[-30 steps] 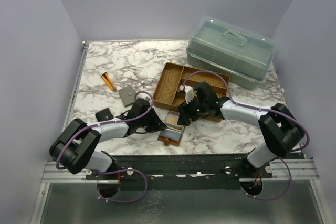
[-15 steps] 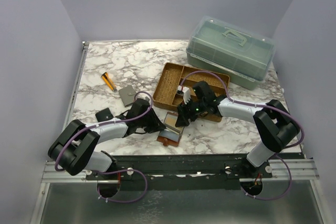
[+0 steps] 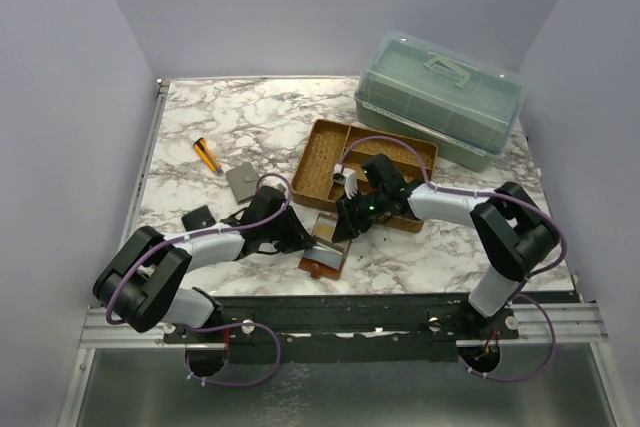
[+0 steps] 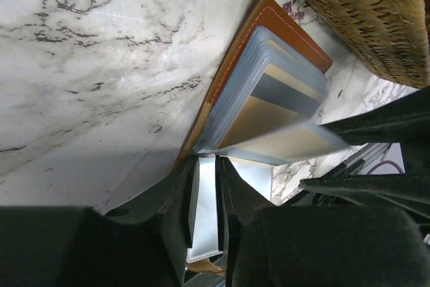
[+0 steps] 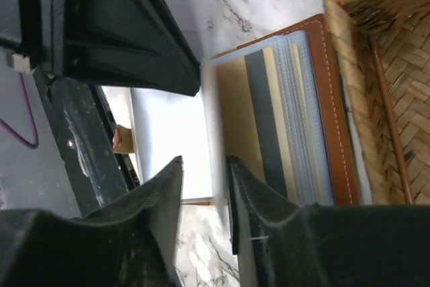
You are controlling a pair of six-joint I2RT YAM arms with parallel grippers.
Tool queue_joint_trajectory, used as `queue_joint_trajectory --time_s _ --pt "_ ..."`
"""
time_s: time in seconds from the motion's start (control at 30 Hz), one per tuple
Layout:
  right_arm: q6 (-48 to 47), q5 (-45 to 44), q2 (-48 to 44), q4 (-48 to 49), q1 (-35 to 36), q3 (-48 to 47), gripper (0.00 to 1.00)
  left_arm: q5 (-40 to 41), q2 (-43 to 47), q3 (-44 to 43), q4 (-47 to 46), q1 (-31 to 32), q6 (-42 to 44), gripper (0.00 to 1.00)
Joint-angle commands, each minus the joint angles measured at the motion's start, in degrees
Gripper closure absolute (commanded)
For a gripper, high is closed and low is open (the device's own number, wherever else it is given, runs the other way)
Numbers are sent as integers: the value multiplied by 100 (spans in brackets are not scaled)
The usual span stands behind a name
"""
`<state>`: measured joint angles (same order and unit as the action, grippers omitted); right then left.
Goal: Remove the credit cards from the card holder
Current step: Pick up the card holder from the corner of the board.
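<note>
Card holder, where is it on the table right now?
The card holder lies open at the centre of the top view, just in front of the wicker tray, between the left gripper and the right gripper.

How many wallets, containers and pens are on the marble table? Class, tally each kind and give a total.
Wallets: 3 (brown card holder, grey wallet, black wallet)
Containers: 2 (wicker tray, green lidded box)
Pens: 1 (orange pen)
Total: 6
</note>
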<state>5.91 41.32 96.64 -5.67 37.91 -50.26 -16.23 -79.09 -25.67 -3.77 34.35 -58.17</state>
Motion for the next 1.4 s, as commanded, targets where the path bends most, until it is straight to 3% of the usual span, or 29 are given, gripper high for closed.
queue_joint_trajectory --time_s 0.0,0.07,0.13,0.4,0.5,0.63,0.77,1.0,1.13,1.37 --pt "229 118 320 -97 6 -302 75 526 -256 282 896 -25 353 75" --pt "252 23 355 -197 6 -399 93 529 -115 301 903 -25 340 75" --pt "259 17 204 -183 -15 -360 99 533 260 361 909 -30 259 72" --pt "1018 775 -336 592 -256 132 100 190 3082 892 309 -50 -649 31" --pt "1030 835 -321 815 -258 184 100 15 3690 1188 -259 -81 -1086 28" --pt "780 323 -344 743 -235 230 100 249 4156 992 -192 -80 -974 27" --pt "575 -114 -369 716 -19 243 100 633 4086 299 126 -94 -672 27" --pt "500 -631 -212 718 365 190 100 592 2893 -431 -470 -86 -1404 30" --pt "489 -754 -256 775 370 230 100 792 2469 -258 -638 -42 -1780 38" --pt "542 -812 -90 803 449 241 100 1134 2245 552 -1189 307 -2371 42"
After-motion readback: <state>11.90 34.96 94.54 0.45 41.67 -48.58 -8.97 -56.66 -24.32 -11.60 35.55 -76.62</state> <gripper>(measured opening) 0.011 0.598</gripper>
